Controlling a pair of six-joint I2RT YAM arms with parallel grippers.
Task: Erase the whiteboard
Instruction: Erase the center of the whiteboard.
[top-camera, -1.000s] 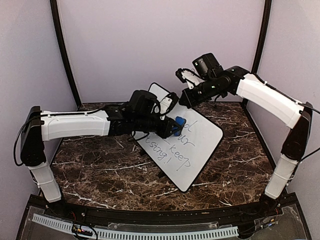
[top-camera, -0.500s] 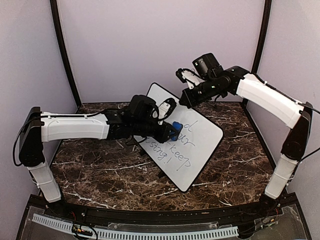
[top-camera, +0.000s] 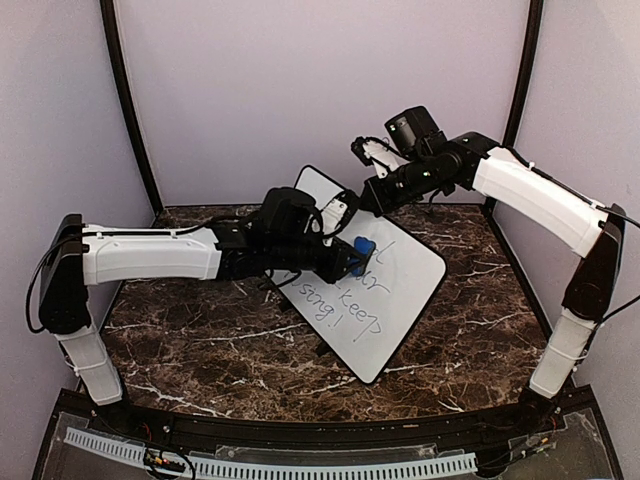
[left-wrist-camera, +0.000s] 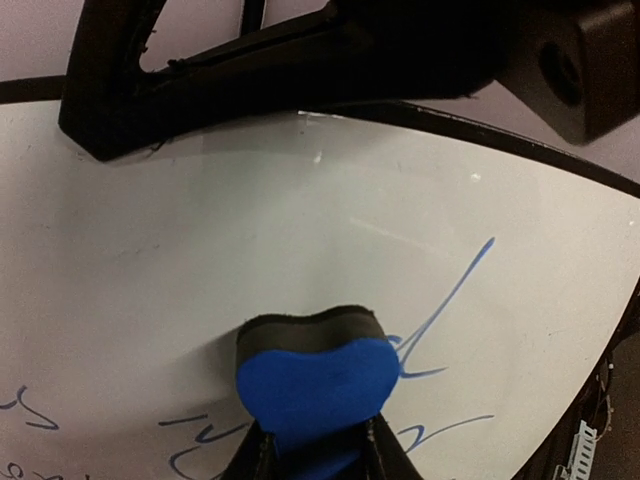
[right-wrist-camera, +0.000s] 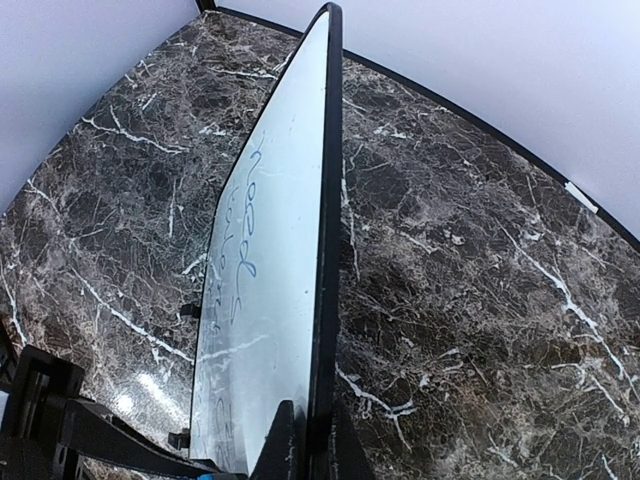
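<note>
So the right gripper (top-camera: 368, 200) has its jaws pinched shut on the thin black rim of the whiteboard (top-camera: 400, 290), holding the far top edge up; from those jaws the board's long side runs away and downward to the table (top-camera: 200, 340), so the whole thing sits tilted with its face toward the left arm; I can't tell for sure whether the low corner actually rests on the table. The left gripper (top-camera: 350, 255) is clamped on the eraser (left-wrist-camera: 315, 385), squeezing it hard enough that the blue body bulges into a sort of heart shape; the dark felt side is pressed flat against the board straight ahead of those jaws. That's the arm that matters here, it's right on the surface. The writing (top-camera: 345, 305) lies beside and below the eraser, toward the board's low near end, while the patch above the jaws looks wiped; my guess is the next stroke has to drag down along the face that way. Board is glossy white with rounded corners, looks slick; eraser seems soft and spongy; table is dark marble-look with white veins.
</note>
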